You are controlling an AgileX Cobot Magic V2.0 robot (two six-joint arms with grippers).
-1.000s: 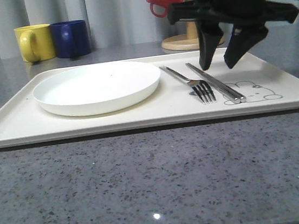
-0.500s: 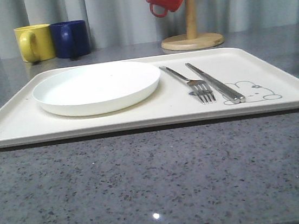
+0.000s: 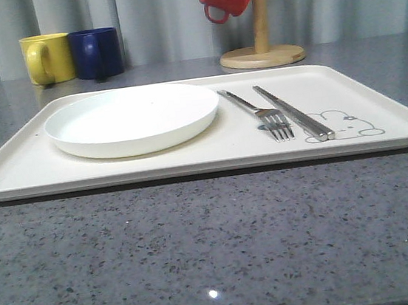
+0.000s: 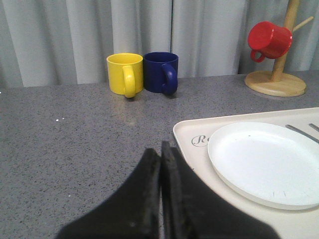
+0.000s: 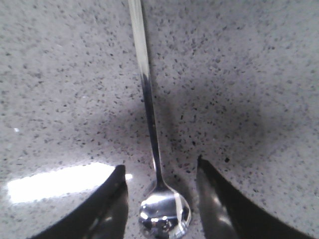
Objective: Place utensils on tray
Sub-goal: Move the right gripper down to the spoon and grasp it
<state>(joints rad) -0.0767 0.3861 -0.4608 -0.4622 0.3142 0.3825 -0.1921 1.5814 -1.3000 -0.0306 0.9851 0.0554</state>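
Grey speckled counter (image 5: 239, 74): spoon (image 5: 152, 129) lying flat below spread right gripper (image 5: 162, 199) fingers. Left gripper (image 4: 160, 164) pressed closed, empty, beside tray (image 4: 187, 132).

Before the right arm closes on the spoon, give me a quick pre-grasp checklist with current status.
1. Right gripper open: ok, its fingers stand apart.
2. Spoon between the fingers: not yet, the bowl lies below them, on the grey countertop.
3. Fingers touching the spoon: not yet; they are still above the bowl.
4. Left gripper out of the way: ok, shut, beside the tray's corner near the white plate.
5. Free spot on the tray: ok, bare surface lies beyond the fork and flat chopstick piece.
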